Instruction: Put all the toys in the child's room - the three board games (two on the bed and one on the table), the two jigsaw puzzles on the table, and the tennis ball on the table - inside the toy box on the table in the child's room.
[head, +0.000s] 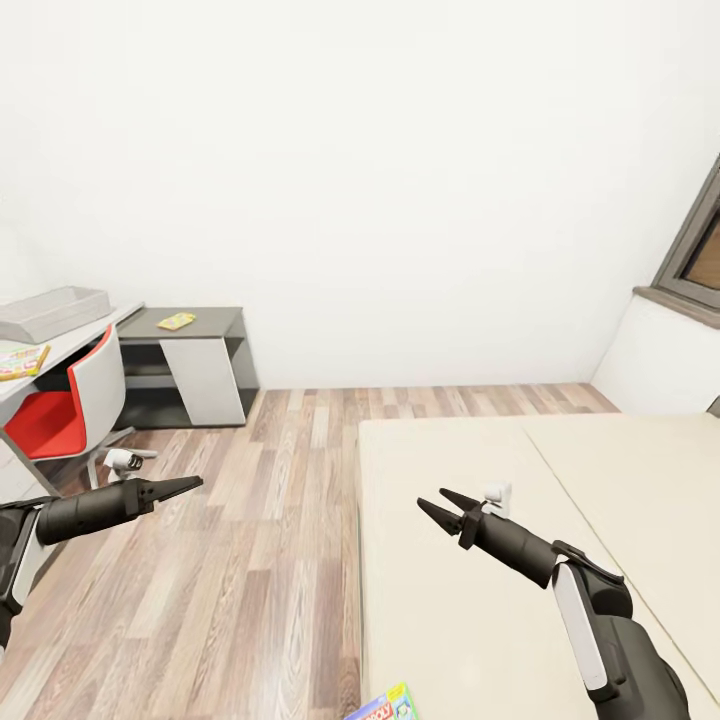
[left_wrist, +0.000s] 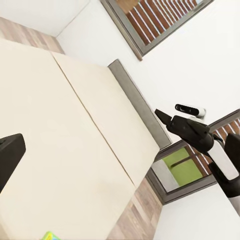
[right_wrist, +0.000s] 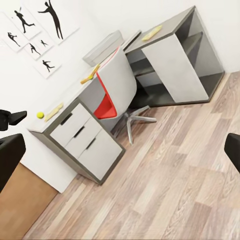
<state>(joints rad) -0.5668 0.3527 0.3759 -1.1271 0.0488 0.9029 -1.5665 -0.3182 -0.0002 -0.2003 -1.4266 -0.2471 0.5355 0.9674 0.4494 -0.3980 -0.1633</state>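
The light grey toy box (head: 55, 310) stands on the pale table (head: 70, 345) at the far left, also seen as the toy box (right_wrist: 102, 47) in the right wrist view. The tennis ball (right_wrist: 40, 115) lies near the table's end. A flat colourful item (head: 22, 360) lies on the table and a yellow one (head: 177, 321) on the dark lower top; I cannot tell game from puzzle. A board game (head: 385, 705) pokes in at the bed's near edge. My left gripper (head: 188, 486) hangs open over the floor. Over the bed (head: 520, 560), my right gripper (head: 438, 503) is open and empty.
A red and white swivel chair (head: 65, 410) is tucked at the table. Wood floor (head: 260, 520) runs between the table and the bed. A grey headboard (left_wrist: 135, 102) and a window (head: 700, 250) lie on the bed's far side.
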